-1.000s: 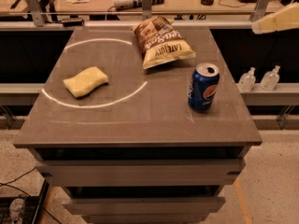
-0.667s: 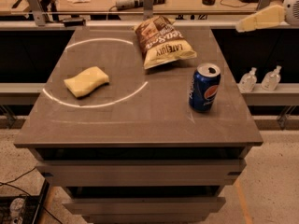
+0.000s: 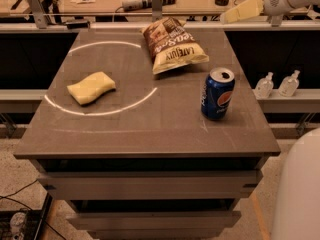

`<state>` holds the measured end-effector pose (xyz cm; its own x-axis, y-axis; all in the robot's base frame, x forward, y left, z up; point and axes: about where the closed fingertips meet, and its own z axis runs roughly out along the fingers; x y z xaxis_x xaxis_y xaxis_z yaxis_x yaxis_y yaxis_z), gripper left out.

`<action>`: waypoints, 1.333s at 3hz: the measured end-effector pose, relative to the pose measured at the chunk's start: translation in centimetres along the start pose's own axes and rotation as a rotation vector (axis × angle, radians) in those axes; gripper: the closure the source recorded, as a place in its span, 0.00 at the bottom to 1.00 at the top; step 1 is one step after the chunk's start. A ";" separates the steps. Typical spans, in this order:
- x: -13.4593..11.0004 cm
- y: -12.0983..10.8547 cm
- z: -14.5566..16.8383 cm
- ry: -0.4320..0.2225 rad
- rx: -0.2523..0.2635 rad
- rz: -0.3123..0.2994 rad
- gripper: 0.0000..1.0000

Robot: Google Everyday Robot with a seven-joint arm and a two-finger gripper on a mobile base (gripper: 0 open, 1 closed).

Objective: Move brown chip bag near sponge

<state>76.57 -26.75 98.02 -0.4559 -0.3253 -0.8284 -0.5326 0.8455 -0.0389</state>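
Note:
The brown chip bag [image 3: 171,45], brown on top and pale yellow below, lies at the back of the grey table [image 3: 150,129], right of centre. The pale yellow sponge [image 3: 91,87] lies flat on the left side, apart from the bag. My gripper [image 3: 239,10] hangs in the air at the top right, above the table's back right corner, to the right of the bag and higher than it. It holds nothing that I can see.
A blue Pepsi can [image 3: 217,94] stands upright on the right side, in front of the bag. A white circle [image 3: 100,113] is drawn around the sponge. Two small bottles [image 3: 276,84] stand on a ledge to the right. A white robot part [image 3: 300,194] fills the lower right corner.
My gripper has moved left and slightly down from the right edge, closer to the chip bag. The bag, sponge and can have not moved.

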 end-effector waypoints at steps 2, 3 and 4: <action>-3.9 2.1 0.5 -0.007 -0.039 -0.050 0.00; -2.8 2.6 1.2 0.052 -0.051 -0.013 0.00; -1.5 4.5 1.8 0.109 -0.094 -0.006 0.00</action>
<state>76.14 -21.70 98.10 -0.5251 -0.3785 -0.7622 -0.5975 0.8018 0.0135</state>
